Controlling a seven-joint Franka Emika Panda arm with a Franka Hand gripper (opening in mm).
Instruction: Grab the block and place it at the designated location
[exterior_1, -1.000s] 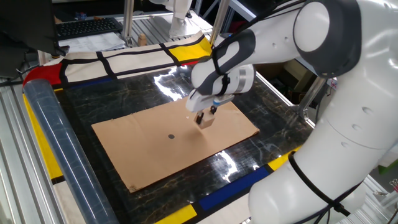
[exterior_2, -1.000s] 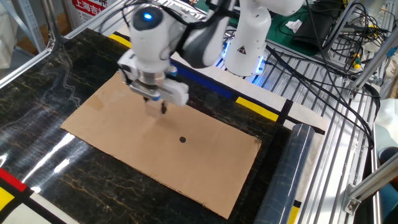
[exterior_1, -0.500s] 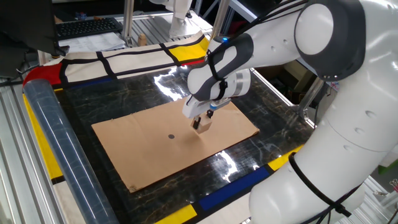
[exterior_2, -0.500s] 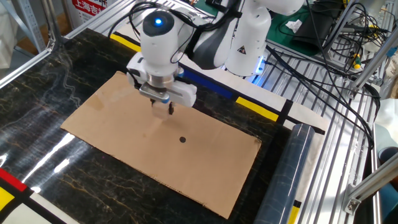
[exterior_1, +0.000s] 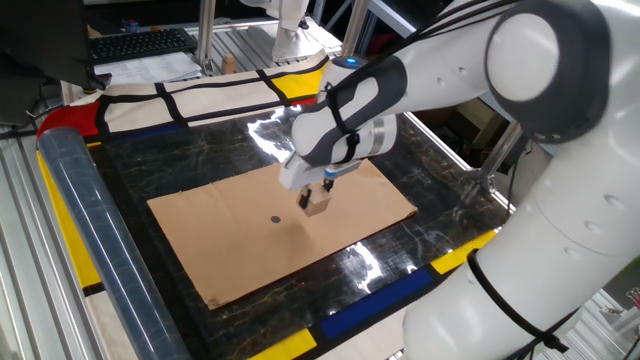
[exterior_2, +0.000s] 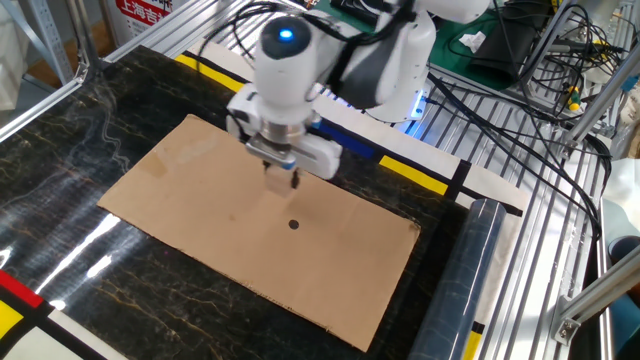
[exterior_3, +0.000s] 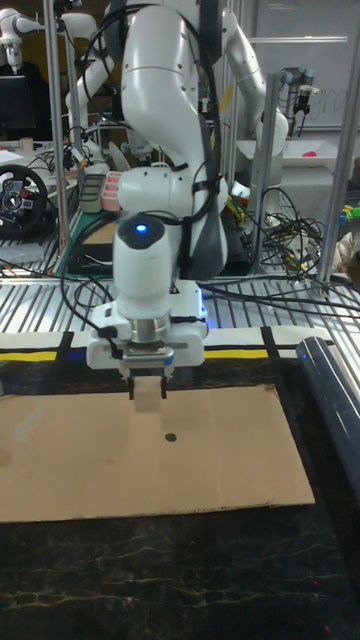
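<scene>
Wooden block (exterior_1: 317, 203) (held above cardboard (exterior_1: 230, 250)) clamped in end effector (exterior_1: 315, 196), near dot (exterior_1: 276, 219).

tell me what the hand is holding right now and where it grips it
The hand holds the block, pinched by its upper part between the fingers, its lower half hanging clear above the cardboard sheet.

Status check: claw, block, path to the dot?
Claw shut on block, held above the cardboard. Black dot uncovered, close beside the block, not under it. Nothing on the cardboard between them.
</scene>
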